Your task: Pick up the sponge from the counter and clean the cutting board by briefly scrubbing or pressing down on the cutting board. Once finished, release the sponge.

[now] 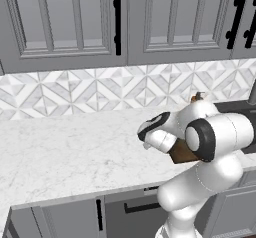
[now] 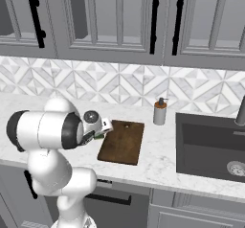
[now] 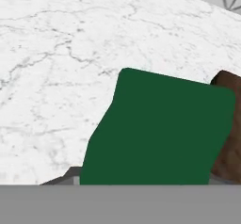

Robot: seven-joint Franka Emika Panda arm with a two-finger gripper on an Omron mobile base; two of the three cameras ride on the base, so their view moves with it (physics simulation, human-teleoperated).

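— Leftmost on the counter?
— Gripper, clamped on the sponge, green face filling the hand view.
— Lifted or resting?
— Hard to tell; hanging at the cutting board's left edge.
— Further right?
— Soap dispenser just behind the board's far corner, then the dark sink.

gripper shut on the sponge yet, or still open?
Shut on the sponge. In the hand view its green top sits right at the gripper; in the right base view the gripper holds it beside the cutting board.
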